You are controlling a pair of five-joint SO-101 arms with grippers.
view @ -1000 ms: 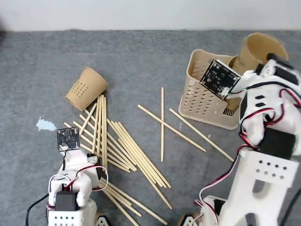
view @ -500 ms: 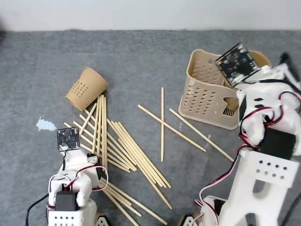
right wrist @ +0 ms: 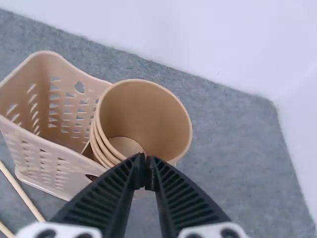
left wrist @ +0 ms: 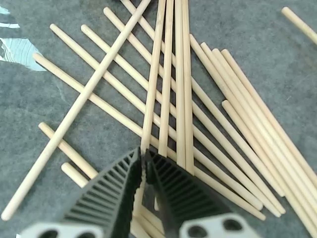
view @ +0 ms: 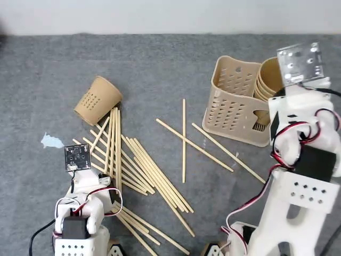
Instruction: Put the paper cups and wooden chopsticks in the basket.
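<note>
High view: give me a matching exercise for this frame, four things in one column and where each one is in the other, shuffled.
Things:
1. lone paper cup
2. stack of paper cups
3. chopsticks
4. blue scrap

Places:
A. leaning in one end of the basket
B. scattered loose across the middle of the grey mat
C. lying on its side on the mat, far from the basket
D. flat on the mat, at the side away from the basket, nearer the arms than the lone cup

Pairs: 1-C, 2-A, 3-B, 4-D
</note>
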